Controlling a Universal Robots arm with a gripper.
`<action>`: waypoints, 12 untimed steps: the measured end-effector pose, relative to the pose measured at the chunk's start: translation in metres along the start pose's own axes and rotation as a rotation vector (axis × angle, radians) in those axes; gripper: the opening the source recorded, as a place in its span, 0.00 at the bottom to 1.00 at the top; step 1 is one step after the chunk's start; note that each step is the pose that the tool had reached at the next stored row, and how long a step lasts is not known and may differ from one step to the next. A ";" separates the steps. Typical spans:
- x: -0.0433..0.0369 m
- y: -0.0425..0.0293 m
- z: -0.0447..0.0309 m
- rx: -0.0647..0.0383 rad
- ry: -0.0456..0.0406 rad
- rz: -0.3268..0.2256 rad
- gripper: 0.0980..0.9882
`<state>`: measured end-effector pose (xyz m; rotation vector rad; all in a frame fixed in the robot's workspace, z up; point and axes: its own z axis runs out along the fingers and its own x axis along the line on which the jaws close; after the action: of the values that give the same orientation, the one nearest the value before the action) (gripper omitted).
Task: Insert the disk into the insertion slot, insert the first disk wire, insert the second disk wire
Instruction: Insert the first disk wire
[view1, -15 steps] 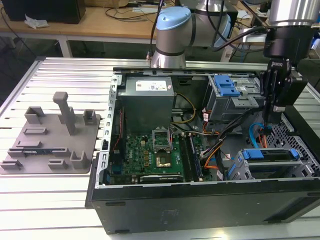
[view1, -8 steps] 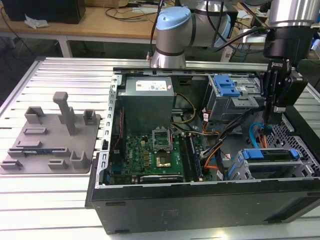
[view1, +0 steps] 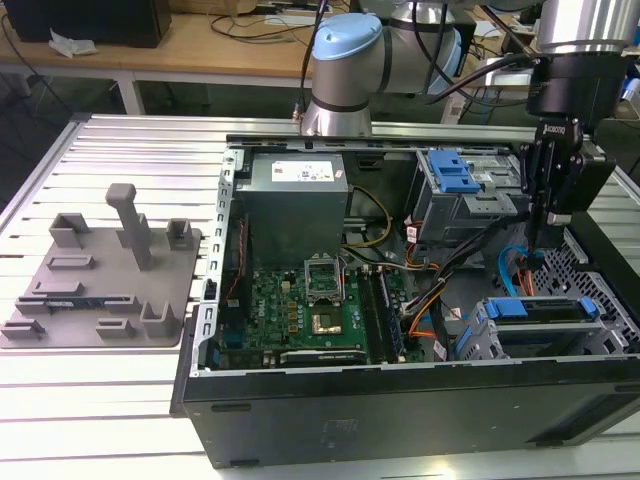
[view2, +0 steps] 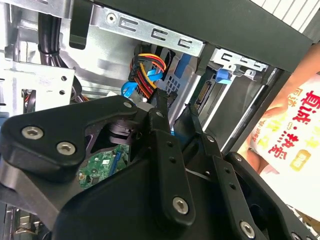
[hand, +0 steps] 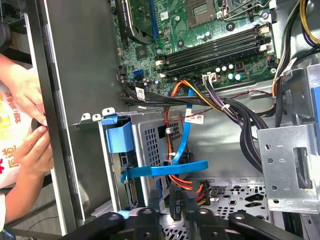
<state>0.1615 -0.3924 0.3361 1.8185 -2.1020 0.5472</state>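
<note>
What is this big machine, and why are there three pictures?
It is a robot arm with a gripper, a sort of metal hand. One picture is taken from off the arm and sees the whole table; two come from cameras riding near its wrist. The black box is an open computer. Beside it lies a grey tray of holders. The disk, in its blue frame, sits in the grey slot. The gripper is right at a black plug with coloured wires. A person's hand holds a packet outside the case.

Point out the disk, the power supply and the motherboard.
the disk (view1: 545, 307): exterior view, on its blue caddy.
the power supply (view1: 295, 212): exterior view, on its grey side.
the motherboard (view1: 290, 300): exterior view, on the green board.
</note>
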 end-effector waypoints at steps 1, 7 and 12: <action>0.0000 0.0000 0.0000 0.000 0.0000 0.000 0.24; 0.0000 0.0000 0.0000 0.000 0.0001 0.000 0.07; 0.0026 -0.0004 0.0010 -0.001 -0.0094 0.000 0.07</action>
<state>0.1615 -0.3952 0.3364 1.8237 -2.1080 0.5381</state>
